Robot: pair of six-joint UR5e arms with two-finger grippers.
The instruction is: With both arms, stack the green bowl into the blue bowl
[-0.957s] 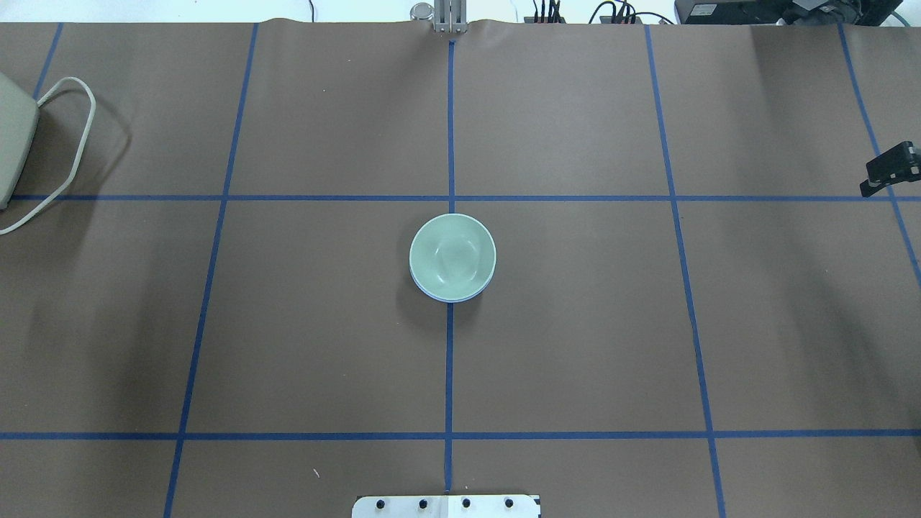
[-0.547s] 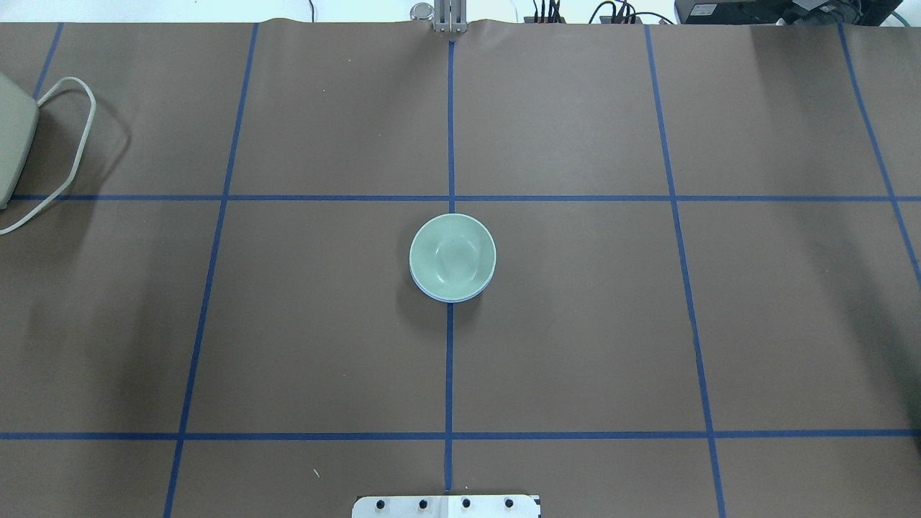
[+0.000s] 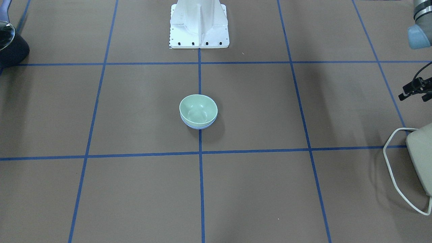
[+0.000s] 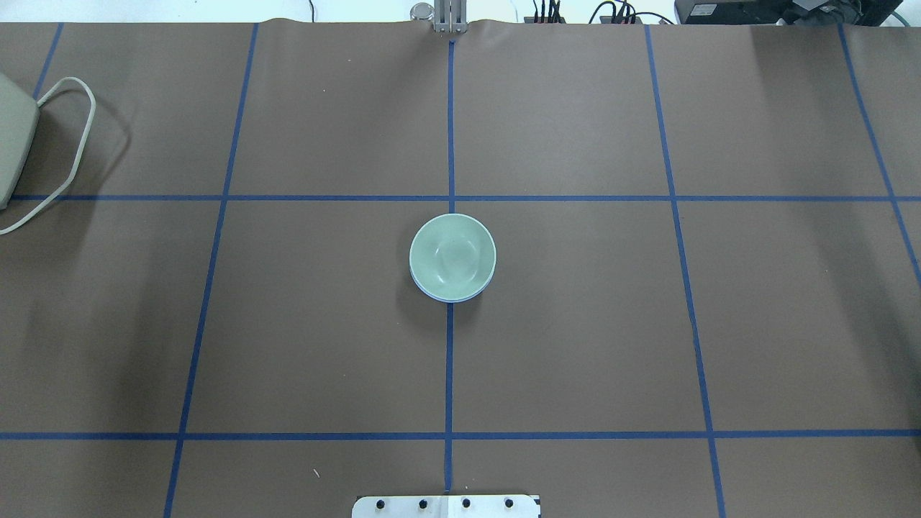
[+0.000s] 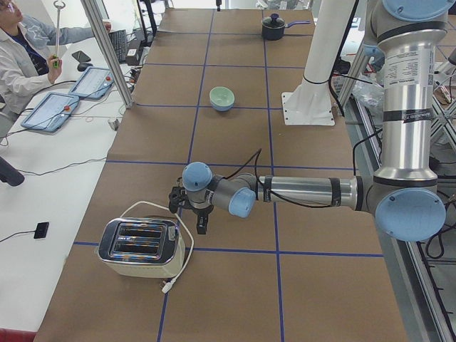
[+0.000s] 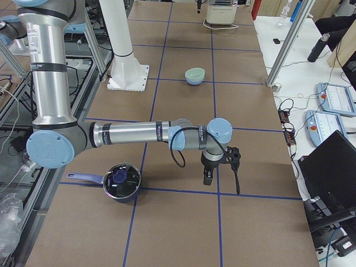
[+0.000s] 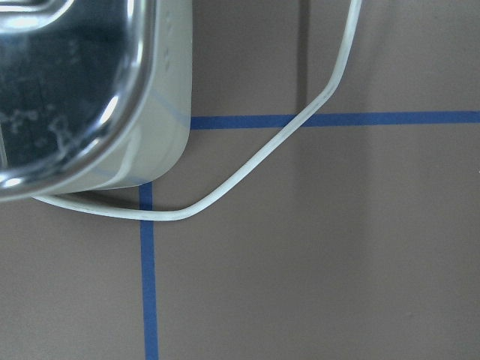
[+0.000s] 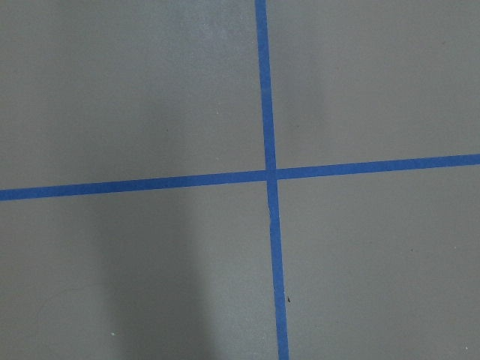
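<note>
The green bowl (image 4: 452, 253) sits nested inside the blue bowl (image 4: 447, 297) at the table's middle, on the centre tape line. Only the blue bowl's rim shows beneath it. The stack also shows in the front view, green bowl (image 3: 198, 108) in blue bowl (image 3: 199, 127). My left gripper (image 5: 201, 228) hangs low far from the bowls, beside the toaster; it is open. My right gripper (image 6: 207, 180) hangs low at the opposite table end, near a pot; it is open too. Neither touches the bowls.
A chrome toaster (image 5: 139, 246) with a white cord (image 7: 247, 161) stands at the table's left end. A black lidded pot (image 6: 121, 181) stands at the right end. The white pedestal (image 3: 199, 23) is in front of the bowls. An operator (image 5: 21, 50) sits at the far side.
A black part of the right gripper at the overhead view's right edge one second ago has left that view. The stacked bowls have not moved.
</note>
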